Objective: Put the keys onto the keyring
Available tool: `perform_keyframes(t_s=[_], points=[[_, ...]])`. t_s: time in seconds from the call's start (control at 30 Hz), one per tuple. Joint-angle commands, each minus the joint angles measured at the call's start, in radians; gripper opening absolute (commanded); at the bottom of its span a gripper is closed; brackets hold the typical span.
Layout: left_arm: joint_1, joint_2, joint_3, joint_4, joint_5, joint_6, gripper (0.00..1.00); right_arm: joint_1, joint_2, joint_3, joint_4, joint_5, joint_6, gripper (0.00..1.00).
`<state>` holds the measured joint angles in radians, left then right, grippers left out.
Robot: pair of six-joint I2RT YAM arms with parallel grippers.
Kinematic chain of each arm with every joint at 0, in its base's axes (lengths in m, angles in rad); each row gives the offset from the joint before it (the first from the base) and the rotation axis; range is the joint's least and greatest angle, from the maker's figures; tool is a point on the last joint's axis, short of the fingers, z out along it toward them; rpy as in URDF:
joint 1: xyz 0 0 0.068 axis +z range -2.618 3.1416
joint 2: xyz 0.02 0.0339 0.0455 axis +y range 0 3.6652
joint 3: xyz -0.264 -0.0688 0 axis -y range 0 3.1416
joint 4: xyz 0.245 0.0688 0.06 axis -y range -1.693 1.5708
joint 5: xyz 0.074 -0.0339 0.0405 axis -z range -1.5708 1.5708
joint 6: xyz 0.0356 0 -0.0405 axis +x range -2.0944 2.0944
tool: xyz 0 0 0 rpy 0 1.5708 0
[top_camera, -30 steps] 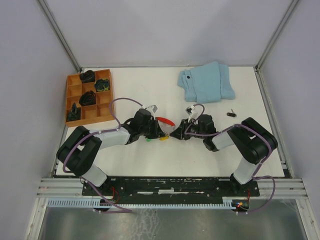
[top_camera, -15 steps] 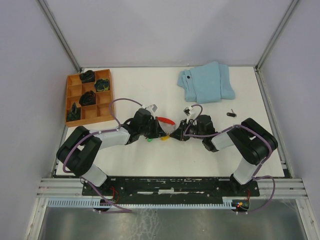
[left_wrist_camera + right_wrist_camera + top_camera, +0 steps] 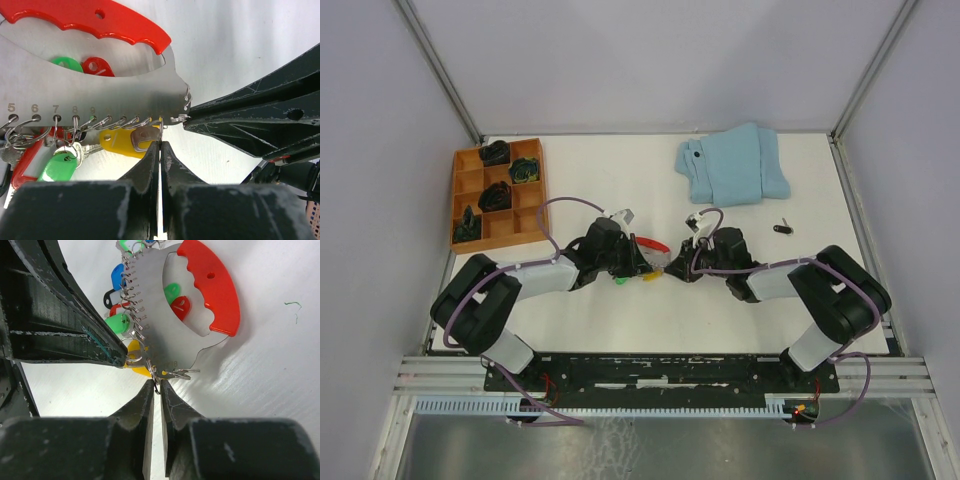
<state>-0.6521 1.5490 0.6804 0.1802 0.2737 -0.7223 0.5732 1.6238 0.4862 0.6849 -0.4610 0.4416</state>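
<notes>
The keyring point(image 3: 100, 90), a flat metal plate with a red grip and a row of small wire loops along one numbered edge, sits at the middle of the worktop point(image 3: 620, 190) between the two arms. It looks to be held off the surface rather than lying flat. The left hand point(image 3: 160, 145) has its fingers pressed together on that looped edge, right by the yellow key point(image 3: 117, 141), which I take to be bracing the plate so the other arm can work on it. The keys point(image 3: 630, 277) already on it, green, red, blue and yellow, hang bunched under the plate from their loops. The right hand point(image 3: 156, 386) faces it from the other side, fingers drawn almost together around the end loop point(image 3: 179, 118) at the plate's corner. A sliver of gap shows, and I cannot tell whether it has bitten yet. My guess is it means to pull that loop open or steady it for the next key. Compared with a second ago, the right arm has sunk its elbow toward the near edge and pushed its hand in closer, narrowing its fingers. The left arm and the plate have barely stirred.
</notes>
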Motion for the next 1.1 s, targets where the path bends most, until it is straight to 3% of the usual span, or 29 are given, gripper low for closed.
perform_keyframes(t_s=[0.0, 0.1, 0.3, 0.57, 1.07], points=[[-0.006, -0.038, -0.001, 0.056, 0.038, -0.037, 0.03, 0.010, -0.033, 0.038, -0.024, 0.022, -0.055, 0.16], [-0.006, -0.043, -0.002, 0.055, 0.039, -0.037, 0.03, 0.018, -0.036, 0.043, -0.041, 0.024, -0.074, 0.15], [-0.006, -0.060, 0.002, 0.037, 0.030, -0.028, 0.03, 0.032, -0.065, 0.050, -0.120, 0.050, -0.147, 0.27], [-0.006, -0.062, 0.007, 0.028, 0.029, -0.023, 0.03, 0.045, -0.093, 0.056, -0.174, 0.091, -0.212, 0.27], [-0.007, -0.059, 0.005, 0.030, 0.036, -0.026, 0.03, 0.081, -0.125, 0.027, -0.077, 0.161, -0.207, 0.26]])
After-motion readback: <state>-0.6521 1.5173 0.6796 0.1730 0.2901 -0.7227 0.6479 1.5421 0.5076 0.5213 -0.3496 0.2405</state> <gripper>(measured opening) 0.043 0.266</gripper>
